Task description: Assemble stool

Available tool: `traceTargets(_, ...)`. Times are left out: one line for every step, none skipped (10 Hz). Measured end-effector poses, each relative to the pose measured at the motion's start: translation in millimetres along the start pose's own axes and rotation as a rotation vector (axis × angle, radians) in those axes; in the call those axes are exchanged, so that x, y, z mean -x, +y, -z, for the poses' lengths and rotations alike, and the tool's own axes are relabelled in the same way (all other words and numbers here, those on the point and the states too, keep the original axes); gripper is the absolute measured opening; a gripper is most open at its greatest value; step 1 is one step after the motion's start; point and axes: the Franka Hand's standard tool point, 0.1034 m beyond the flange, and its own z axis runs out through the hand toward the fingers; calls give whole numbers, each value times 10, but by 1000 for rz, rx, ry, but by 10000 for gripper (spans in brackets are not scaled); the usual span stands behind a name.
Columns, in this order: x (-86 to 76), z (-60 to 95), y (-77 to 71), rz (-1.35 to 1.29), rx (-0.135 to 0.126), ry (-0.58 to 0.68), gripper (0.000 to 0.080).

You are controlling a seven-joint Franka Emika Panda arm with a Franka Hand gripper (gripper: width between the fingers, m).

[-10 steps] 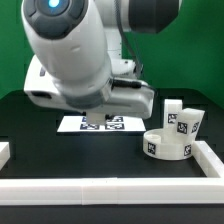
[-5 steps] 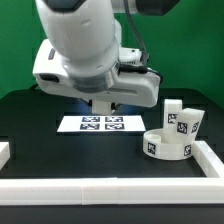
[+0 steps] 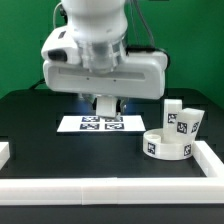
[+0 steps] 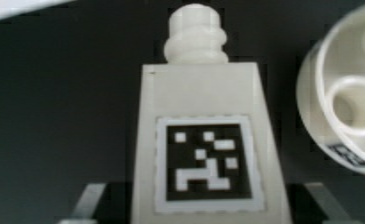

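In the wrist view a white blocky stool leg with a black-and-white tag and a ribbed screw tip stands between my fingers, and the gripper is shut on it. The round white seat lies just beside the leg. In the exterior view the gripper hangs with the leg above the table's middle, over the marker board. The seat sits at the exterior view's right, with two more tagged legs standing in it.
White border rails run along the front and the exterior view's right, and a short piece sits at the left. The arm's bulky body hides the back of the black table.
The arm has swung toward the exterior view's right and risen, carrying the hand from over the marker board's left part to its middle. The seat and the standing legs have not moved.
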Motion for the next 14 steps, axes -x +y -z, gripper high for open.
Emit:
traceTargets(84,17,-21,5,-11,65,337)
traceTargets(144,14,-30,9,-23,159,337)
traceTargets(244,-26,-7,9,-30,208,337)
traceTargets(189,-11,-12,12,-32,286,337)
traceTargets(153,-9,-28,19,-31,374,337)
traceTargets(155,-29,-32,26,-28,439,337)
traceTargets(146,-29,-41,33,-26,488,337)
traceTargets(114,34,-88,53,-24,599,338)
traceTargets(151,37,-125,74,-19,676,338)
traceTargets(168,68,-200,90,-20,722,338)
traceTargets(149,145,-286,111,-21,800,338)
traceTargets(135,146,-243,111,-11,867,338)
traceTargets(143,78,-224,115,0,892,338)
traceTargets(153,31,-227,117,2,863,338)
